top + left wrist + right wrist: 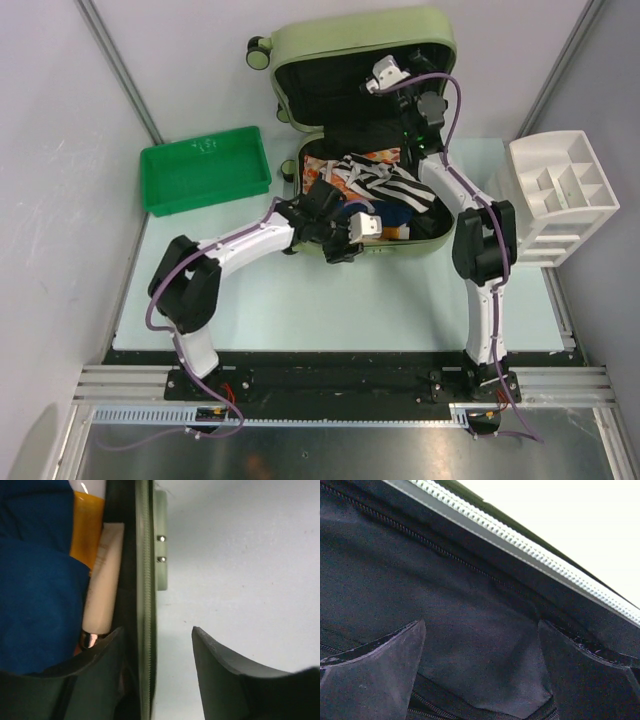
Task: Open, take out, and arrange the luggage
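Far left: green tray (205, 170) on the bench (330, 310), white marks (205, 145) on its far inner wall, too small to read. Next, left tool (345, 248) (157, 630) low at the near rim of the luggage (365, 50), fingers apart and straddling that rim, one inside the case, the other outside over bare bench, visible gap on the outer side, nothing clamped. In the left wrist view: blue cloth (35, 580), orange item (87, 525) and cream tube (102, 580) packed against the inner wall, no legible print on any of them; zipper (145, 580) along the rim; pale green fitting (160, 545) with two screws on the outer shell. Centre: luggage lying open at the far middle of the bench, lid tipped up and back, wheels at the far left corner, base full, black-and-white striped cloth (385, 180) on top. Right tool (383, 78) (482, 622) up inside the lid, spread wide, nothing between the fingers, facing black lining (470, 590). Far right: white organizer (560, 190) at the bench edge, well apart from the luggage.
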Controlling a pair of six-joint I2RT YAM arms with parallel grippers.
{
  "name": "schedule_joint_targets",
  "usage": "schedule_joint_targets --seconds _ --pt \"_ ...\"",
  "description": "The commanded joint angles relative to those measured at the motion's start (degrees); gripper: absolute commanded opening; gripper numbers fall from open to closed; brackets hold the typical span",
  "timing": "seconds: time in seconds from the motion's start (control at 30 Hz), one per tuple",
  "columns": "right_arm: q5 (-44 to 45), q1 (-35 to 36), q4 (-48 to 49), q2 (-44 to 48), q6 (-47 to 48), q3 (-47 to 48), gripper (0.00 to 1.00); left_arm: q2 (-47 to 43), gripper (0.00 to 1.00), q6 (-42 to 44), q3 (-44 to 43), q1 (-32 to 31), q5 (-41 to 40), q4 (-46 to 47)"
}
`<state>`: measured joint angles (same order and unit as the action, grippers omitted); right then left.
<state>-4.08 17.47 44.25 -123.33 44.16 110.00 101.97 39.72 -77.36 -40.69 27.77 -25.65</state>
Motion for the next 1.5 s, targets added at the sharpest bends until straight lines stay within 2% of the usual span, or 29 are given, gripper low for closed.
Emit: schedule_joint_targets --seconds 0.0,0.03,0.07,0.13,0.17,0.3,0.57,0.9,0.97,1.0,1.03,1.13,1.27,1.4,1.47 --pt "2.4 -0.6 -0.6 -2.3 1.9 6.7 1.00 0.6 0.52 2.6 2.6 -2.2 -0.3 -0.1" --pt "2.8 -0.7 -1.4 -3.3 2.0 7.9 1.00 0.4 0.46 2.8 3.7 -2.3 0.1 -0.1" --pt "3.8 -0.7 -1.6 -3.9 2.4 9.1 1.00 -0.2 0.35 3.1 5.9 -2.4 0.0 -0.1" --pt "4.1 -0.9 -2.6 -4.9 2.5 11.8 1.00 -1.3 0.25 3.5 8.1 -2.7 -0.2 -0.1" --pt "4.1 -1.1 -2.9 -5.5 2.5 12.3 1.00 -3.0 0.14 3.7 10.1 -2.9 -0.3 -0.1" --pt "3.5 -1.7 -4.1 -6.7 2.4 14.5 1.00 -6.3 0.01 2.6 12.8 -3.7 -0.3 -0.2" --pt "3.6 -1.7 -4.3 -8.6 2.3 17.0 1.00 -9.7 0.00 -0.5 15.7 -7.6 -1.8 0.0" --pt "4.1 -3.7 -5.2 -11.0 1.7 21.9 1.00 -12.9 0.00 -1.8 18.0 -7.9 -2.1 -0.2" --pt "4.1 -3.7 -5.1 -10.2 0.8 20.9 1.00 -12.8 0.17 -1.9 17.3 -7.9 -3.6 -0.2" --pt "4.1 -3.7 -5.2 -9.5 0.4 19.9 1.00 -12.8 0.31 -2.5 16.9 -7.8 -4.4 -0.2" --pt "2.9 -3.7 -5.2 -8.3 0.2 16.3 1.00 -13.0 0.49 -2.8 16.5 -7.9 -5.5 -0.2" --pt "-1.1 -3.5 -4.3 -2.6 -0.7 9.5 1.00 -15.3 0.70 -2.7 13.6 -7.1 -8.0 -1.2" --pt "-5.1 -3.4 -6.2 4.7 -3.5 -1.2 1.00 -20.1 0.89 -3.3 8.1 -2.7 -3.5 -3.4" --pt "-7.1 -3.2 -8.9 12.5 -6.6 -8.5 1.00 -25.4 0.98 -4.0 5.1 4.0 0.3 -4.2" --pt "-8.3 -3.3 -9.8 15.1 -8.9 -11.7 1.00 -28.0 1.00 -3.2 4.0 7.1 1.6 -5.0"
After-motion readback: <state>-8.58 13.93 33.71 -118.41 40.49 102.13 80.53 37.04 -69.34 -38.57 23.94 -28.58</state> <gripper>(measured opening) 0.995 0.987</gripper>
